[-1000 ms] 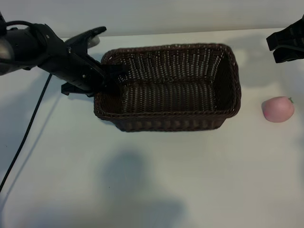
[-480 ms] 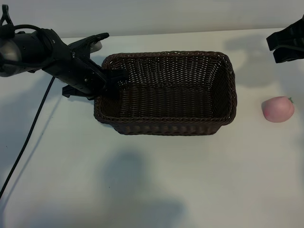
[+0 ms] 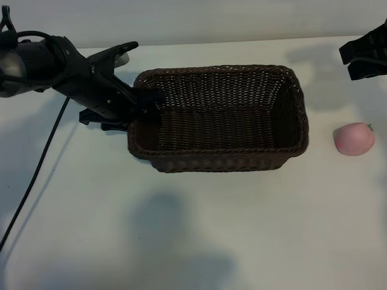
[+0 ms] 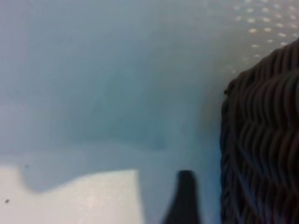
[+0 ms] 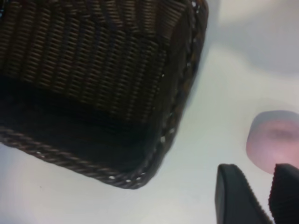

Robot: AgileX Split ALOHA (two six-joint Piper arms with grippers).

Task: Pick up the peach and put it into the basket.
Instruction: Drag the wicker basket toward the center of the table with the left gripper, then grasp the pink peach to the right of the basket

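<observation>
Peach (image 3: 354,139) on table (image 3: 199,229), right of basket (image 3: 219,118), apart from it. Right hand (image 3: 364,59) above, far side, partly open, empty. Left hand (image 3: 134,99) at basket's left rim; grip unclear. Risk: round peach rolls off under off-centre pinch.

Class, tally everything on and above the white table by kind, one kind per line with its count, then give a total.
Peach: 1
Wicker basket: 1
Robot grippers, left gripper and right gripper: 2
Black cable: 1
Total: 5
</observation>
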